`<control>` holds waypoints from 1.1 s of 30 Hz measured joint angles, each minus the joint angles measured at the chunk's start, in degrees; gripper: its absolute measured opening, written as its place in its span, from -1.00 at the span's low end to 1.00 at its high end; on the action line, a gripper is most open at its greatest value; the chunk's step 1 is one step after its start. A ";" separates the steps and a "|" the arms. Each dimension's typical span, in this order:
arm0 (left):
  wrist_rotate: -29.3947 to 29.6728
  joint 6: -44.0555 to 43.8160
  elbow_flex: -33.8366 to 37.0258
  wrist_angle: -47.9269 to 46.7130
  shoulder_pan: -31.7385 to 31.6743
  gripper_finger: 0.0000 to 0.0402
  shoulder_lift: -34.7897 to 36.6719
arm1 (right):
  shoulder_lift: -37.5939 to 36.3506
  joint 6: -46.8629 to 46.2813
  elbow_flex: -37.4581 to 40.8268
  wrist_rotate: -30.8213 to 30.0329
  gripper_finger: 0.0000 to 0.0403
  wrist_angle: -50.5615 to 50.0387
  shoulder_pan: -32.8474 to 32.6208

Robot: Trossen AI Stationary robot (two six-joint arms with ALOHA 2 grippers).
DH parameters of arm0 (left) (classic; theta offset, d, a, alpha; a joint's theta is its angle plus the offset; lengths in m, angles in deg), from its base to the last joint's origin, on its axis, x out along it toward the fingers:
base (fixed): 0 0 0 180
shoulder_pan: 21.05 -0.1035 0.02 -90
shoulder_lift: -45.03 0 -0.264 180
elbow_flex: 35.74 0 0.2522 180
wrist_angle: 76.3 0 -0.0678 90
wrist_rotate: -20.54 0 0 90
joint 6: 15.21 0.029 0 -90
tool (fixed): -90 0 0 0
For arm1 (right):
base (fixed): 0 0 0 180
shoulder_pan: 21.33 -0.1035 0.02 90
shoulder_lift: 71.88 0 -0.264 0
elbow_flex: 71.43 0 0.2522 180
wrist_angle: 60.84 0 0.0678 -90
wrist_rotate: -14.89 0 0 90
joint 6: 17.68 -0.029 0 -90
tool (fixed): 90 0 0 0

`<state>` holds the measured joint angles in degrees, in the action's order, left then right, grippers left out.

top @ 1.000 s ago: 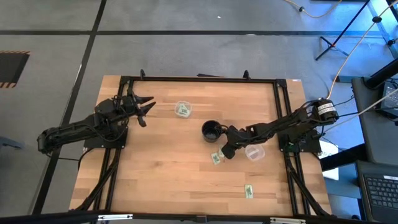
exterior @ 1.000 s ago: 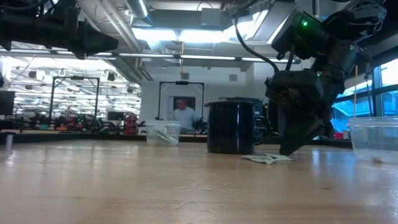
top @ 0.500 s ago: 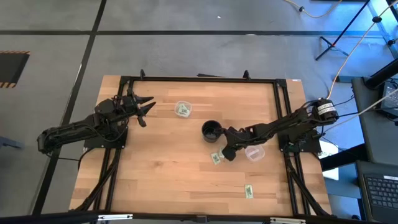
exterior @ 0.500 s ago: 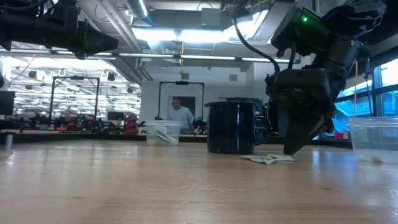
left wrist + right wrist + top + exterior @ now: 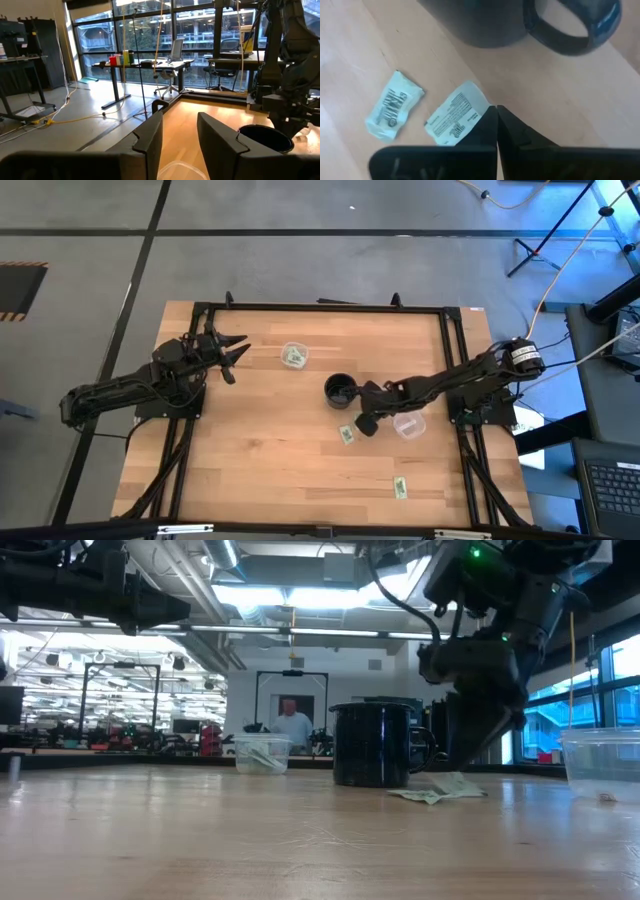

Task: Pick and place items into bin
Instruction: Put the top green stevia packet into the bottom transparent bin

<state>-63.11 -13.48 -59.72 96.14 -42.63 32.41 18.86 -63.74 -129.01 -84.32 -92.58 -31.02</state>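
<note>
Right gripper (image 5: 496, 107) just beside the black mug (image 5: 339, 390), fingers pinched together on the corner of a pale green packet (image 5: 457, 116), lifting that edge off the table (image 5: 270, 470). A second packet (image 5: 394, 104) lies flat beside it. Left gripper (image 5: 236, 350) hovers over the table's far left side, fingers apart, holding nothing.

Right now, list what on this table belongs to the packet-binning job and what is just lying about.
Job:
- pinched packet, its corner held by the right hand
- green packet beside it
- loose packet near the table's front edge
- clear tub holding a packet
- second clear tub by the right arm

Lying about:
- black mug
- left hand, open, waiting over the table's left side
</note>
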 joint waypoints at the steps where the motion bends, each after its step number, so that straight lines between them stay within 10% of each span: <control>1: 0.01 -0.01 0.00 0.00 -0.01 -0.42 0.00 | -0.06 0.11 -0.57 -0.02 -1.00 -0.62 0.00; 19: 0.01 0.01 0.00 -0.02 -0.02 -0.40 0.00 | -0.17 -1.63 -4.64 1.37 -0.94 -4.59 -0.26; 33: 0.00 0.04 0.00 -0.02 0.00 -0.42 0.00 | -0.17 -1.48 -4.62 2.83 -0.29 -3.45 -0.37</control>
<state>-63.11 -13.45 -59.72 96.12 -42.63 32.41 18.68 -65.22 -133.63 -81.49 -96.03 -31.39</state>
